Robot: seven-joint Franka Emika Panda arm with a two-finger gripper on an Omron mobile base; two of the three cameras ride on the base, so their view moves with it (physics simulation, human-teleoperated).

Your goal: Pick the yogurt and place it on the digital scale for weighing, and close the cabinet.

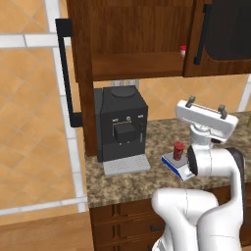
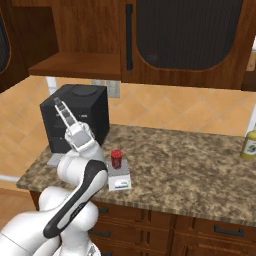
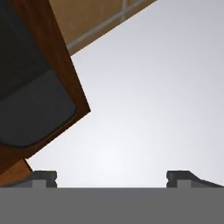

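The yogurt, a dark red cup, stands upright on the digital scale on the granite counter. My gripper is raised above and a little in front of the scale, pointing upward, open with nothing between its fingers. The cabinet hangs overhead, its left door swung wide open and the right door shut. In the hand view a corner of a cabinet door shows at the upper left.
A black coffee machine stands left of the scale under the open cabinet. A small white cup with a red top sits on the cabinet shelf. A yellow-green bottle stands at the counter's far right. Brown drawers lie below.
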